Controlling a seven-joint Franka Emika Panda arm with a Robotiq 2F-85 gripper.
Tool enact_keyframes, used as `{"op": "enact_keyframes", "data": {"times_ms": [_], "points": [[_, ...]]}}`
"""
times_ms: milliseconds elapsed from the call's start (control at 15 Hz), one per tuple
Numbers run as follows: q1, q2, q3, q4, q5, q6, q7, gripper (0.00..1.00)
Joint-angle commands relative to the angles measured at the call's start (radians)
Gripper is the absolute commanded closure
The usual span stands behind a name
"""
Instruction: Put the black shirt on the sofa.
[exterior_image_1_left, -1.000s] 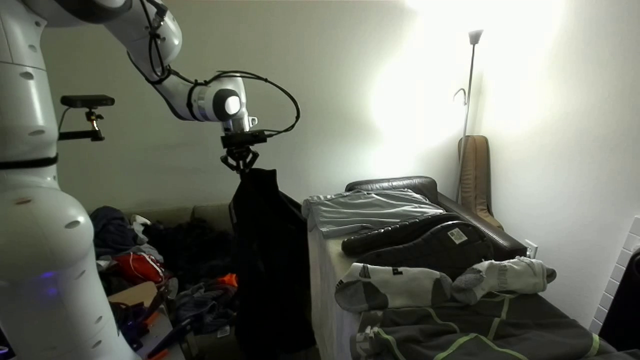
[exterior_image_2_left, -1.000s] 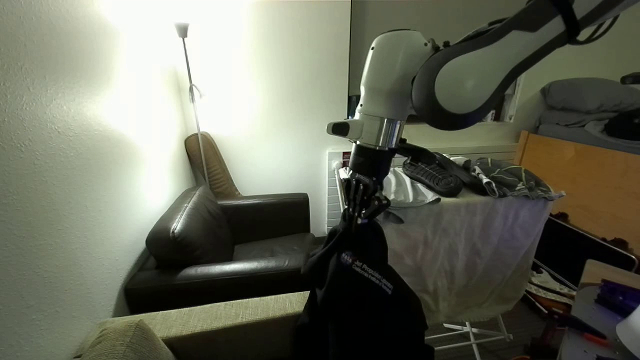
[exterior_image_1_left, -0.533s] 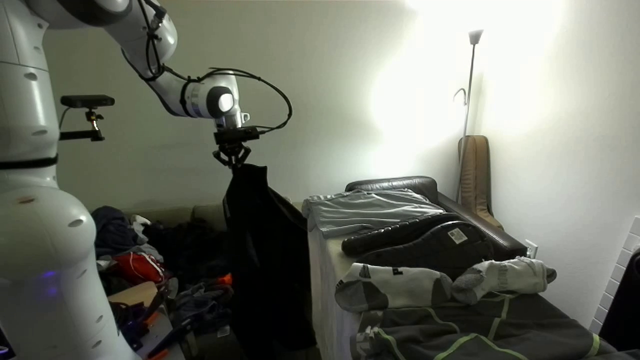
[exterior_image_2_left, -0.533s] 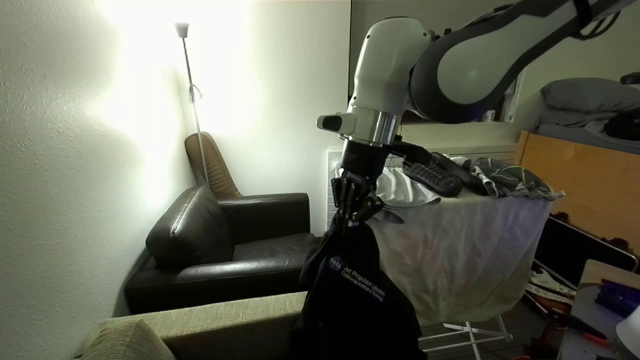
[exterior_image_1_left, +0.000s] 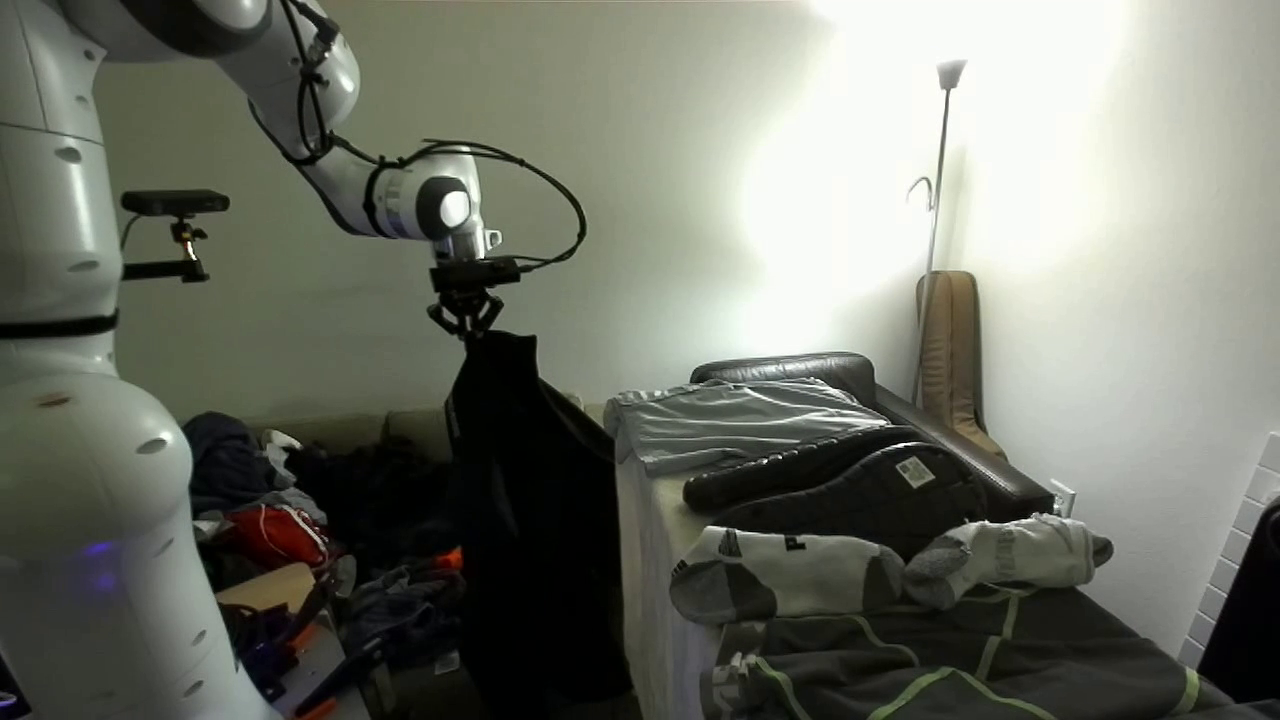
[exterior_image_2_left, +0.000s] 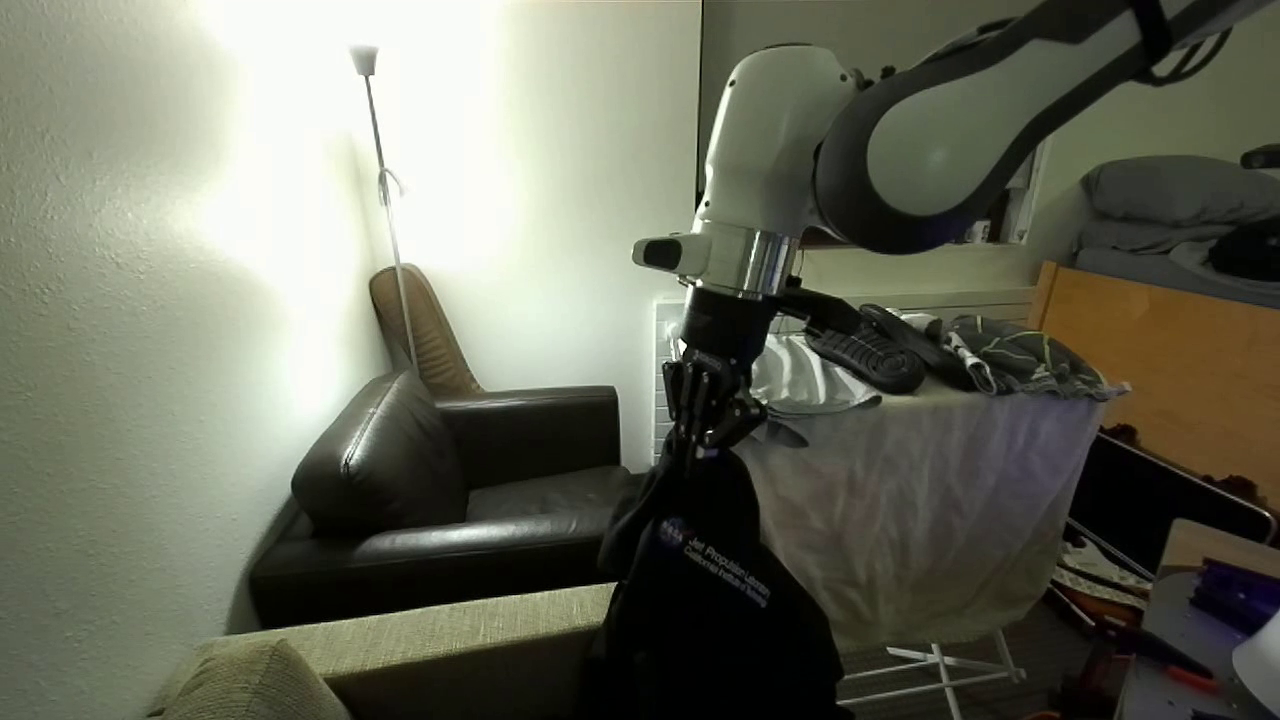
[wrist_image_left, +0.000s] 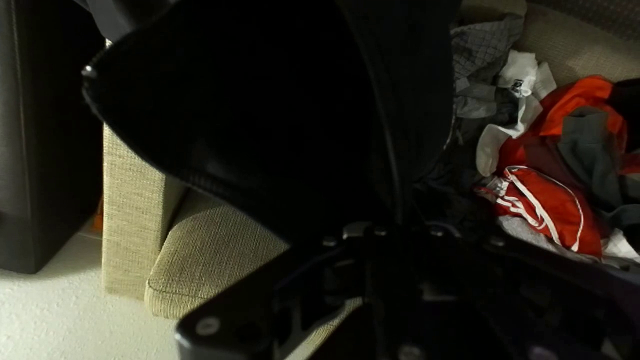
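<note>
While the black jointed gripper (exterior_image_2_left: 698, 446) clamps the limp black fabric shirt (exterior_image_2_left: 715, 610) near the olive-beige upholstered sofa (exterior_image_2_left: 450, 630), carrying seems in hand, with lowering, then release, next.

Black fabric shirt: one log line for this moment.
black gripper: clamped on black fabric shirt | shirt: hanging limp | beige upholstered sofa: placement not yet done

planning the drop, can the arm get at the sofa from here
Probably yes: the wrist view shows the sofa below the tool, with only the black shirt it holds seen in between; clothes lie to one side.
</note>
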Motion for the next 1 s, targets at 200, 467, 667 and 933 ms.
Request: {"op": "enact_keyframes", "data": {"times_ms": [200, 467, 667, 933], "points": [[0.006, 0.008, 0.001, 0.004, -0.009, 0.017, 0.01, 0.98], [0.025, 0.074, 0.015, 0.065, -0.022, 0.04, 0.008, 0.98], [0.045, 0.137, 0.025, 0.134, -0.048, 0.048, 0.01, 0.98], [0.08, 0.235, 0.033, 0.258, -0.106, 0.044, 0.012, 0.98]]}}
